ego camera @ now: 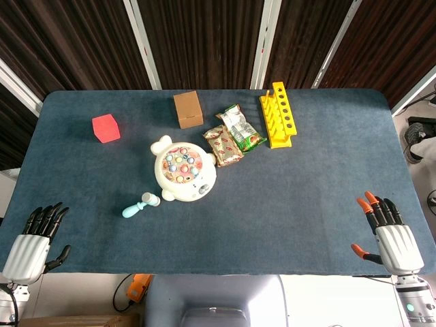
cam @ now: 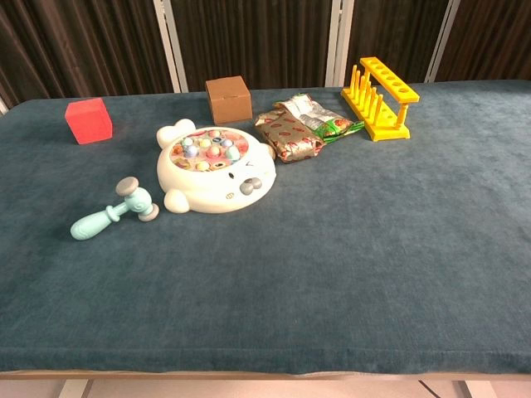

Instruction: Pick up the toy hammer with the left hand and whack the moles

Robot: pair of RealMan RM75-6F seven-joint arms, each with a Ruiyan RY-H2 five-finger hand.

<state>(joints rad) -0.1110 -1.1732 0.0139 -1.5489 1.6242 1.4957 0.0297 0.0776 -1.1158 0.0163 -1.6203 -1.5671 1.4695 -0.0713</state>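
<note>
Toy hammer laid just left of mole game, untouched, handle toward left hand. Both hands empty, fingers extended; right hand parked far right of game.

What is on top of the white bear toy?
Little round moles in pastel colours sit in the top of the white bear toy. What lies inside the toy below them is hidden. The toy hammer lies beside it.

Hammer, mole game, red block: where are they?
toy hammer [cam: 112,212], chest view, on the handle near the head.
mole game [cam: 217,170], chest view, on the white body.
red block [ego camera: 105,128], head view, on its top face.
</note>
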